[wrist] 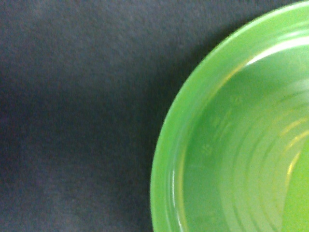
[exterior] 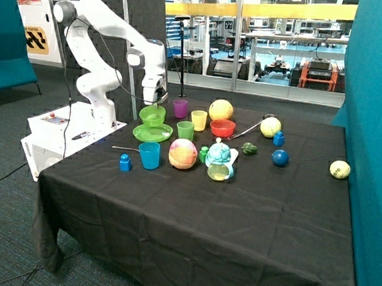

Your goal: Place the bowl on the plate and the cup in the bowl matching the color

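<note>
Bowl [exterior: 152, 115] above plate [exterior: 152, 133], upper left of frame, under pincer [exterior: 155, 104]; whether pincer grips bowl: cannot tell. Step: bowl placement. Next: cup [exterior: 185, 130] into bowl.

bowl [exterior: 152, 115]: small, round, light green; upright, directly over the plate; whether it rests on the plate or hangs just above cannot be told; the tool is at its rim.
plate [exterior: 152, 133]: flat, round, bright green, raised rim, wider than the bowl; lies level on the black-clothed table [exterior: 238, 214]. In the wrist view its rim [wrist: 166, 159] curves against the dark cloth, with fine concentric ridges inside.
cup [exterior: 185, 130]: small light-green tumbler, no handle; stands upright on the table just beside the plate, mouth up, apart from the bowl; not in the bowl.
</note>
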`<state>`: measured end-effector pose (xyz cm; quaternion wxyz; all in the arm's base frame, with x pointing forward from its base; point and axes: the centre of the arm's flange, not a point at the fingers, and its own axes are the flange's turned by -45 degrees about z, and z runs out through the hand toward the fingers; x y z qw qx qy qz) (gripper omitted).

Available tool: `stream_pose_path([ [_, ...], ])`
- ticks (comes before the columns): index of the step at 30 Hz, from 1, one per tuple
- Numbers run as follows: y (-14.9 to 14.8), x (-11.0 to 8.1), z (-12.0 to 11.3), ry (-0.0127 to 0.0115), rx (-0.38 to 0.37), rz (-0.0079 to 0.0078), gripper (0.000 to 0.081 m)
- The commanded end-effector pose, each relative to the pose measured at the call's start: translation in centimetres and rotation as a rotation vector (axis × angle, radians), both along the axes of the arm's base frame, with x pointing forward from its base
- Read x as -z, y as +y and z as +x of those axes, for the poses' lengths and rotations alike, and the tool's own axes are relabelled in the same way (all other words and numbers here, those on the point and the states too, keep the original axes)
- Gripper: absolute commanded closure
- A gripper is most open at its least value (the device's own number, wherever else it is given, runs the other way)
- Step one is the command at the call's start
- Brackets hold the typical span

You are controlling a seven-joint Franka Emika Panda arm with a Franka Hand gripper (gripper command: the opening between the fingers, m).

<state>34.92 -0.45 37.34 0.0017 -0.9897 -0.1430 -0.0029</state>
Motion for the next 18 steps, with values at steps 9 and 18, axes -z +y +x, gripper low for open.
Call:
stream_pose_path([
  [9, -1.3, 3.5, -0.5, 0.0053, 0.039, -0.0040, 0.0808],
  [18, -1.9, 3.9, 0.0, 0.0054, 0.053, -0.0040, 0.0808],
])
